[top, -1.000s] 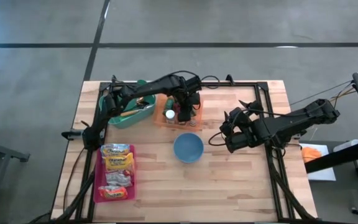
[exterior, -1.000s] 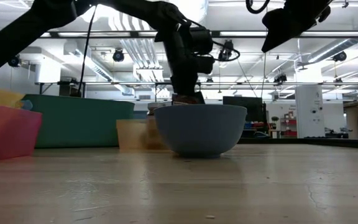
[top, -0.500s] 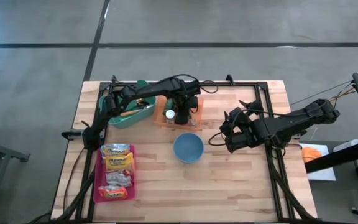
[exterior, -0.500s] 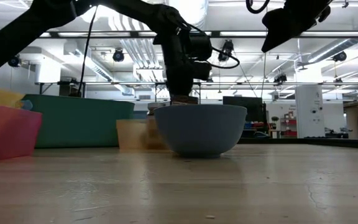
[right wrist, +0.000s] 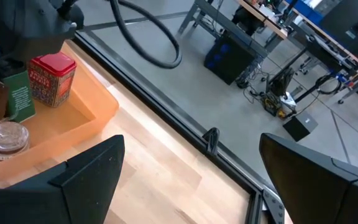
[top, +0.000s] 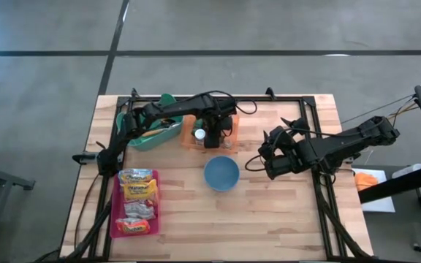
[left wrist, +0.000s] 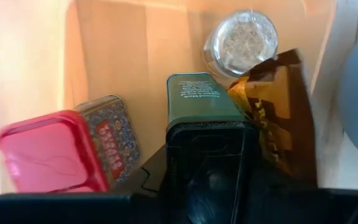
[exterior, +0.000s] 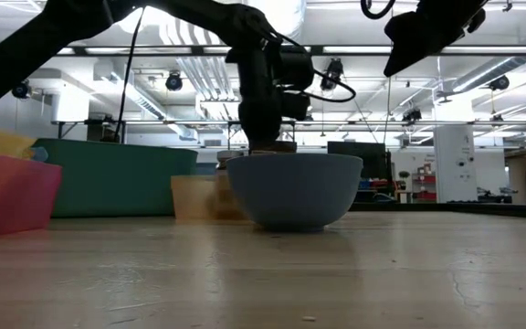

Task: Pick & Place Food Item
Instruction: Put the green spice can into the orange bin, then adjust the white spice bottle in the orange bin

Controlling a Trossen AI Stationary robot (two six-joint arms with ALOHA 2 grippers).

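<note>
An orange tray (top: 229, 139) at the table's far middle holds a green tin (left wrist: 197, 96), a red-lidded tin (left wrist: 55, 155), a glass jar (left wrist: 241, 38) and a brown packet (left wrist: 278, 118). My left gripper (top: 210, 135) points down into this tray, shut on the green tin (right wrist: 18, 96). A blue bowl (top: 221, 174) stands just in front of the tray. My right gripper (right wrist: 191, 186) hovers open to the right of the bowl (top: 270, 157), holding nothing. My left gripper comes at the green tin from above, fingers pointing down. Its dark fingers (left wrist: 204, 155) sit on the tin's upper end (left wrist: 197, 118) and hide the place of contact. The tin stays upright among the other items. I cannot tell whether its bottom rests on the tray.
A teal bin (top: 150, 133) stands left of the orange tray. A pink tray (top: 137, 203) with snack packets lies at the near left. Black frame rails (top: 320, 183) run along the table's right side. Bare wood lies in front of the bowl.
My left gripper has gone a little toward the table's left and near edges over the orange tray and sunk slightly. Its fingers stay as they were. My right arm has kept still.
</note>
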